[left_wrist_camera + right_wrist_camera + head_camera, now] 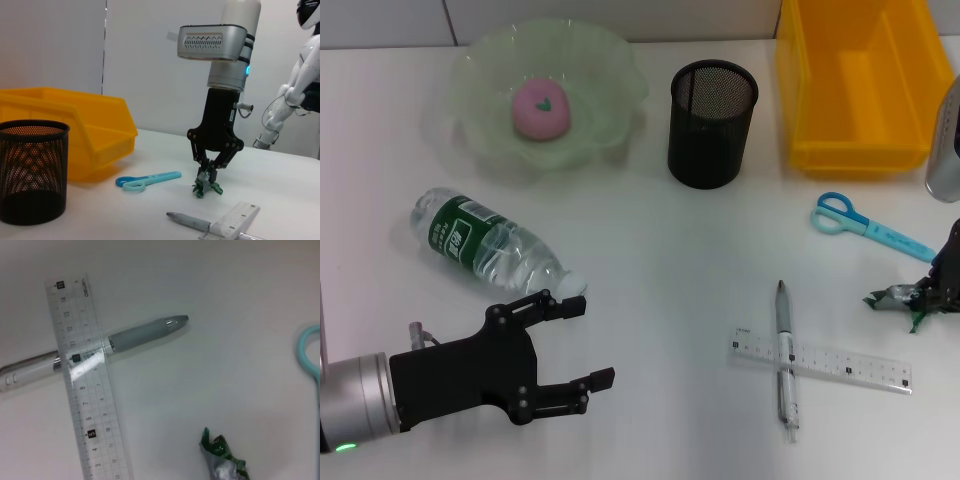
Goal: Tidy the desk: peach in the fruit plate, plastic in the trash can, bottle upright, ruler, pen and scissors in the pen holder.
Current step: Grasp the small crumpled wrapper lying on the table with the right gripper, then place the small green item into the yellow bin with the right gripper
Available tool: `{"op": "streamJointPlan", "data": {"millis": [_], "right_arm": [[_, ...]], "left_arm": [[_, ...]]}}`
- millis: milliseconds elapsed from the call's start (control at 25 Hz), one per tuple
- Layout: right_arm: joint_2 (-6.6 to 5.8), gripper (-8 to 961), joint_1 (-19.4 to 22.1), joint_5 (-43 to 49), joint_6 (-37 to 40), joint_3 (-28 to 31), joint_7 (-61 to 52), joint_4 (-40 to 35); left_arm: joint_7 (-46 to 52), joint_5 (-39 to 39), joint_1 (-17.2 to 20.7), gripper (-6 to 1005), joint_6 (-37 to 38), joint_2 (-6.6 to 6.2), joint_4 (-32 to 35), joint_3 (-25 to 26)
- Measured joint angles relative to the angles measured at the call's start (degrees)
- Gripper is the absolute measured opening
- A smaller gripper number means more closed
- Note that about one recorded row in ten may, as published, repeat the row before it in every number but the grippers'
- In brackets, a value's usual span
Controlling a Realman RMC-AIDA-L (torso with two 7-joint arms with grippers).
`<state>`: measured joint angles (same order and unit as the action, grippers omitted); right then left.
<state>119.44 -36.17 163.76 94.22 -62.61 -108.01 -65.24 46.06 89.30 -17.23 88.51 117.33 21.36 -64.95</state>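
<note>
— Working across from the left, what do you see?

— The left gripper (575, 342) hangs low over the near desk with its black jaws spread and empty, just beside the cap end of the clear plastic water bottle with a green label (490, 246), which lies on its side. Behind that, the pink round peach (540, 109) sits in the pale green ruffled fruit plate (615, 60). Then comes the black mesh pen holder (712, 123), standing empty as far as I can tell.

— And the stationery?

— The grey-and-white pen (785, 358) lies crossed with the clear plastic ruler (820, 362) near the front. The light blue scissors (868, 226) lie further right, in front of the yellow plastic bin (855, 80) that serves as the trash can.

— Which step is in hand?

— The plastic, I'd judge. The right gripper (210, 176) stands upright at the desk's right edge, jaws pinched on the crumpled green-and-silver plastic wrapper (206, 187), which touches or barely clears the surface.

— Next move?

— Likely lifting it clear, carrying it over the scissors to the bin, and releasing above the opening.
</note>
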Motion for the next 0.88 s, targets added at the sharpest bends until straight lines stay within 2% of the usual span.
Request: {"op": "streamJointPlan", "data": {"millis": [200,760,880], "right_arm": [[0.00,74,-0.04,-0.07,0.00,0.03,0.00,-0.03],[-0.09,49,-0.13,-1.58,0.16,0.39,0.18,-0.15],[-0.35,47,-0.17,-4.80,2.25,3.83,2.44,-0.38]], "left_arm": [[0.00,0.00,-0.09,850,0.00,0.00,0.00,0.00],[0.52,0.00,-0.26,850,-0.09,-0.17,0.00,-0.17],[0.53,0.00,-0.27,850,-0.15,-0.18,0.00,-0.23]]}}
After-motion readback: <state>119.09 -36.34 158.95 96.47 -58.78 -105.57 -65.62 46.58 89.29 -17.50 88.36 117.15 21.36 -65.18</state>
